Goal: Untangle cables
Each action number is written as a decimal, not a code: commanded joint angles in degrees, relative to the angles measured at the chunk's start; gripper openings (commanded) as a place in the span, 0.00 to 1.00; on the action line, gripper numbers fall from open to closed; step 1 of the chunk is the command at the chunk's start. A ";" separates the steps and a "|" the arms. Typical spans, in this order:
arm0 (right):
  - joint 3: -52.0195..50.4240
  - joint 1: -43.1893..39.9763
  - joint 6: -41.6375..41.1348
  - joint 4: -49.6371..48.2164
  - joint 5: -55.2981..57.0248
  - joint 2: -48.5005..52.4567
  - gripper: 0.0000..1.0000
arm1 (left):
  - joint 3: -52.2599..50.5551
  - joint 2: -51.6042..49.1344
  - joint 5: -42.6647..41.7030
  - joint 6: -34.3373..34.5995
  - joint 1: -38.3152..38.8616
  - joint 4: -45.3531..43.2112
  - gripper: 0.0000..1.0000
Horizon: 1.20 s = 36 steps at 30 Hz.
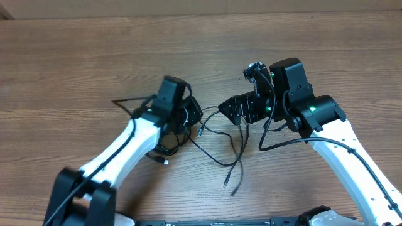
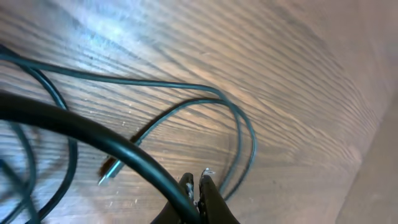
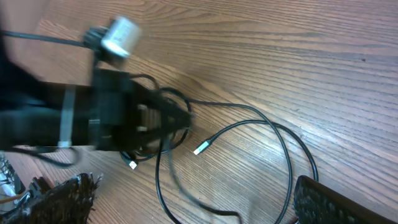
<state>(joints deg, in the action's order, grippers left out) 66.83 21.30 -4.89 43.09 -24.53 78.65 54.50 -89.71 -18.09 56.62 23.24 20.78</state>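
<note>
Soft even light, glare on the table (image 2: 124, 34), cables (image 2: 252, 146) slightly blurred.

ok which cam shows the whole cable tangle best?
Overhead: the cables show nearly whole, spread between the two arms. Left wrist catches only a few loops and one plug. Right wrist gets some loops and a plug; the left gripper hides the rest.

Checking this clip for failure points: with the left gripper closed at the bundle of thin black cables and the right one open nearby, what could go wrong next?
The left gripper is shut among the thin black cables; whether it pinches one strand or several is unclear, so pulling might tighten the tangle. The open right gripper hangs close by, so the two could bump.
</note>
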 commanded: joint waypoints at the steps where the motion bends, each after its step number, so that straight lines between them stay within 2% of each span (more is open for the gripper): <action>1: 1.03 -0.15 -0.26 -0.09 0.52 0.24 1.00 | 0.63 6.64 -0.98 -8.87 -2.19 2.40 0.04; 10: 1.03 -0.15 -0.26 -0.09 0.52 0.24 1.00 | 0.63 17.94 -0.09 -19.37 -6.21 11.02 0.04; 18: 1.03 -0.15 -0.26 -0.09 0.52 0.24 1.00 | 0.63 24.15 7.87 -19.82 -7.58 22.62 0.04; 24: 1.03 -0.15 -0.26 -0.09 0.52 0.24 1.00 | 0.63 26.01 8.07 -19.80 -7.58 30.12 0.04; 28: 1.03 -0.15 -0.26 -0.09 0.52 0.24 1.00 | 0.63 26.10 8.17 -18.51 -7.58 31.52 0.04; 32: 1.03 -0.15 -0.26 -0.09 0.52 0.24 1.00 | 0.63 26.05 8.17 -11.17 -7.56 31.30 0.04; 36: 1.03 -0.15 -0.26 -0.09 0.52 0.24 1.00 | 0.63 26.03 8.20 -8.17 -7.50 31.28 0.04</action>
<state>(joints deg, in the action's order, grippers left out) 66.83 21.30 -4.89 43.09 -24.40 78.65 54.52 -64.40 -10.85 43.88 15.97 52.18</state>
